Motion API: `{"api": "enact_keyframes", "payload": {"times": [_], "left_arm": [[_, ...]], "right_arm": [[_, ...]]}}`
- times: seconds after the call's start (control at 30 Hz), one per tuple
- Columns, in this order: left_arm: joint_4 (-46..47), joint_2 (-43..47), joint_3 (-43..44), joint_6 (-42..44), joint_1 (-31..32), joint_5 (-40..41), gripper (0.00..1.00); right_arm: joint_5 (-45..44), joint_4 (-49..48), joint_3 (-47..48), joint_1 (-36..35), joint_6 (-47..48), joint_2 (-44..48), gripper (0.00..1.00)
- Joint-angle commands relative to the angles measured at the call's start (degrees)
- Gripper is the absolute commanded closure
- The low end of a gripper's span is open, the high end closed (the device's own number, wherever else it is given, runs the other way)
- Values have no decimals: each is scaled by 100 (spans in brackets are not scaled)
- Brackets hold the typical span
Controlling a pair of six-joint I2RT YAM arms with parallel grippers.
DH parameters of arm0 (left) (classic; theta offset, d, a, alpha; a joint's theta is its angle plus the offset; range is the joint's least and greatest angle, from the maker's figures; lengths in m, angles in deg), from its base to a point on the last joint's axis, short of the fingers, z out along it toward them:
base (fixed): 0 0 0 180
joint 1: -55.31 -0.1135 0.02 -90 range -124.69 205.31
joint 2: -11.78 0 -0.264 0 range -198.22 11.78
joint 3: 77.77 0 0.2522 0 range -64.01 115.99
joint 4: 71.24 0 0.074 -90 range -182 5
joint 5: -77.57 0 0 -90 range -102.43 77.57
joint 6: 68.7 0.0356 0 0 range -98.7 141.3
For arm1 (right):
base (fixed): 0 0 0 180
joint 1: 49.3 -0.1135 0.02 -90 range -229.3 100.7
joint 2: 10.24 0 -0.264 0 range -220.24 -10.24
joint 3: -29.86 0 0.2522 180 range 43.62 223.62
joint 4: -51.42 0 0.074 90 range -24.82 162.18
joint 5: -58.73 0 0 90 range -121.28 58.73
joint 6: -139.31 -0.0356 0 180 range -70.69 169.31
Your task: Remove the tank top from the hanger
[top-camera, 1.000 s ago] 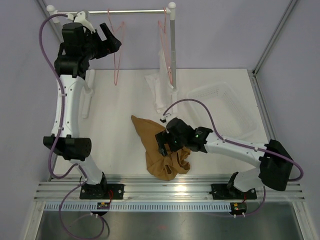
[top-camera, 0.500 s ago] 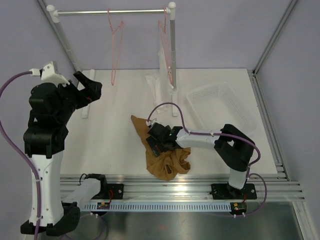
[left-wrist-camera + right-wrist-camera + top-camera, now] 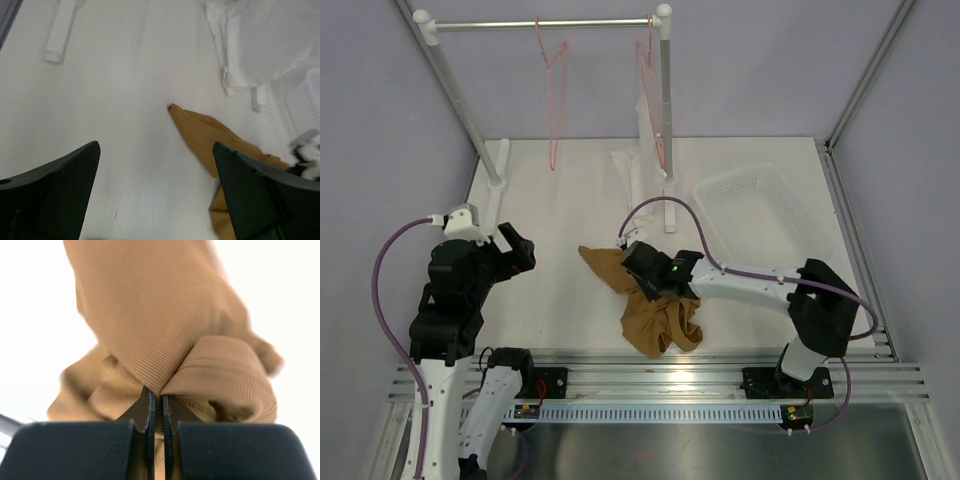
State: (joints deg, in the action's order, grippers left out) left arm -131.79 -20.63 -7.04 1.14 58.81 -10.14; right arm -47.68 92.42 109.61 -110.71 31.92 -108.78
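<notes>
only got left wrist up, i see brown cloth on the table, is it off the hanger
Observer: Yes, the hanger hangs bare on the rail, seen from the top view.
Operator: anything holding the cloth
Observer: The right pincer is shut on a fold of the tank top, per the right wrist view.
Operator: what's the white stuff top right
Observer: A white garment hanging from a second pink hanger on the same rail.

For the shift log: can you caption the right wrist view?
Right gripper shut on a bunched fold of the tan ribbed tank top, seen close up.
</notes>
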Motion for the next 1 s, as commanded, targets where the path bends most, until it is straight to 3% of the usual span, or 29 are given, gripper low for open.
{"api": "enact_keyframes", "payload": {"times": [0.0, 0.33, 0.47, 0.77, 0.97], "left_arm": [[583, 164, -607, 136, -26, 456, 1], [653, -73, -766, 126, -26, 88, 1], [679, 5, -793, 144, -26, -17, 1], [715, 24, -810, 153, -26, -105, 1], [697, 41, -819, 144, -26, -35, 1]], "right_arm": [[-870, 684, 535, -56, 183, 1187, 100], [-2744, 2688, 2065, -29, 323, 2102, 100], [-3246, 3330, 2960, 417, 507, 2339, 100], [-2438, 2287, 3394, 2685, 1658, 2472, 100], [-1551, 1750, 3175, 3916, 1511, 1981, 99]]}}
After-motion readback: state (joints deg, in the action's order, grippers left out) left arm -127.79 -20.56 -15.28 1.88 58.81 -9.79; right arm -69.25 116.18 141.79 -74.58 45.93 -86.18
